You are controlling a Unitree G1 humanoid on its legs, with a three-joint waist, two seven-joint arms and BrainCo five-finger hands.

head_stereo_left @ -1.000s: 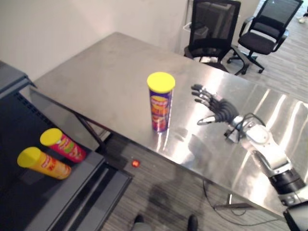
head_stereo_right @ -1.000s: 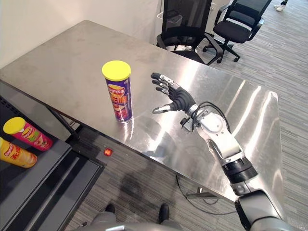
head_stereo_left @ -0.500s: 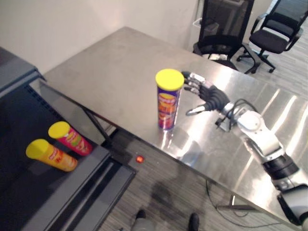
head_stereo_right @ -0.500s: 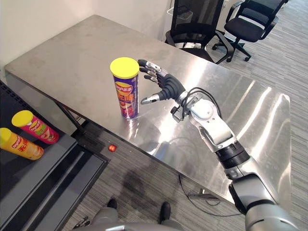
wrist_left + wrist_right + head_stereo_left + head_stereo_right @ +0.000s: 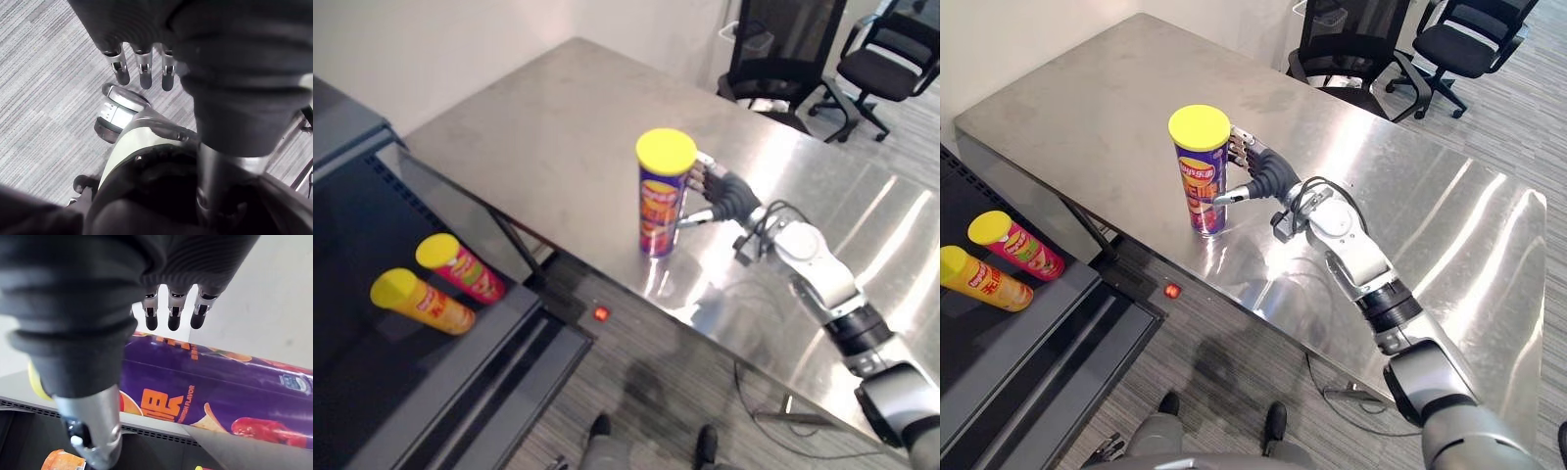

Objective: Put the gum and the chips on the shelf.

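A purple chips can (image 5: 663,201) with a yellow lid stands upright near the front edge of the steel table (image 5: 538,127). My right hand (image 5: 729,193) is right against its side, fingers straight behind the can and thumb at its front. In the right wrist view the can (image 5: 220,391) lies between the straight fingers (image 5: 171,313) and the thumb (image 5: 93,431), which are not curled round it. My left hand (image 5: 142,68) hangs over the floor with straight fingers. The dark shelf (image 5: 372,392) is at the lower left.
Two yellow-lidded cans lie on the shelf, a red one (image 5: 460,266) and an orange one (image 5: 419,302). Black office chairs (image 5: 783,49) stand behind the table. A small red object (image 5: 601,313) lies on the floor under the table's front edge.
My right hand has moved left across the table to the purple can, and its fingers and thumb now flank it. The camera has shifted; the can has stayed put.
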